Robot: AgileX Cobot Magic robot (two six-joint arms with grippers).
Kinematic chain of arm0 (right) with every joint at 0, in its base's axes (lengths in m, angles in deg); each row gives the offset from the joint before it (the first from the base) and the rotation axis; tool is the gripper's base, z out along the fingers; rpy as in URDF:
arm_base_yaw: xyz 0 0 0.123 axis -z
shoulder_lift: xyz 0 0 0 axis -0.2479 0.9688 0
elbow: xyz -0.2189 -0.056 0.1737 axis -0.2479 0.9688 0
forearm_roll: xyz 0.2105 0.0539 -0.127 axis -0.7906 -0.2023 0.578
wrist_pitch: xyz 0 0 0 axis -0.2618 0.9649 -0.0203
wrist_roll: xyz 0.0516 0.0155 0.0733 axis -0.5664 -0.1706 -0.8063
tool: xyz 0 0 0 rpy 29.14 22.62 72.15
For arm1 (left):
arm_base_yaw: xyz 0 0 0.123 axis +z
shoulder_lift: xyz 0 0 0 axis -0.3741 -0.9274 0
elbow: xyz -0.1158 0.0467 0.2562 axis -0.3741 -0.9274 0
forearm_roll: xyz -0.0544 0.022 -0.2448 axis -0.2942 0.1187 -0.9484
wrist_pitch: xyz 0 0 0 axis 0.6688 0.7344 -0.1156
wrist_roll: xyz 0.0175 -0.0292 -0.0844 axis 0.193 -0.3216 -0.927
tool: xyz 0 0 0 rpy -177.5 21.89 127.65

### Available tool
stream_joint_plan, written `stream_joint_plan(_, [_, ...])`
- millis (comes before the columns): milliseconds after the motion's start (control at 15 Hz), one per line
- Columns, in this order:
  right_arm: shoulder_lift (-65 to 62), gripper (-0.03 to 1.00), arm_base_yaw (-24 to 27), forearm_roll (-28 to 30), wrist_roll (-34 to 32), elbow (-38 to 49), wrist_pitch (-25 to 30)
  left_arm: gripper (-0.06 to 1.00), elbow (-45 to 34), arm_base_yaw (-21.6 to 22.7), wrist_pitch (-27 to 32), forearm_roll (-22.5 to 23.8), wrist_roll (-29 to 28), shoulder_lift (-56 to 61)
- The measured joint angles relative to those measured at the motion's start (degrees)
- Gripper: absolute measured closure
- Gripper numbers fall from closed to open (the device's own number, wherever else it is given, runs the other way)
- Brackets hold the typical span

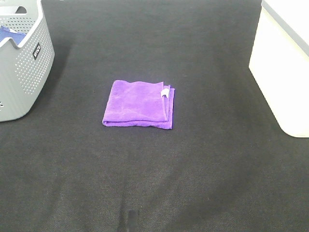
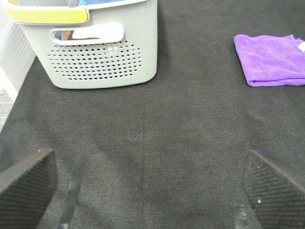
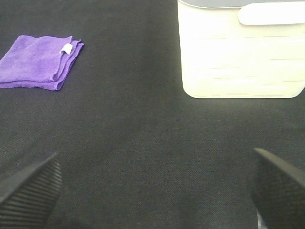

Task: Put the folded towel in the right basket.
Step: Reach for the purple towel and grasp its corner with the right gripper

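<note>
A folded purple towel (image 1: pixel 139 104) with a small white tag lies flat on the dark table, near the middle. It also shows in the left wrist view (image 2: pixel 271 59) and in the right wrist view (image 3: pixel 40 68). The right basket (image 1: pixel 282 63) is cream-white and stands at the right edge; the right wrist view (image 3: pixel 240 52) shows its near wall and handle slot. My left gripper (image 2: pixel 150 188) is open and empty, well short of the towel. My right gripper (image 3: pixel 155 191) is open and empty, short of the basket. Neither gripper shows in the exterior view.
A grey perforated basket (image 1: pixel 21 63) with blue cloth inside stands at the back left; the left wrist view (image 2: pixel 102 47) shows its wall and handle. The dark table surface (image 1: pixel 154 183) spreads around the towel.
</note>
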Motion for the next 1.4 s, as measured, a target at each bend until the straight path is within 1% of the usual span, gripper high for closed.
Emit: stream_joint_plan(1400, [0.0, 0.01, 0.0, 0.0, 0.1, 0.0, 0.0, -0.05, 0.0, 0.0, 0.0, 0.0, 0.0, 0.0])
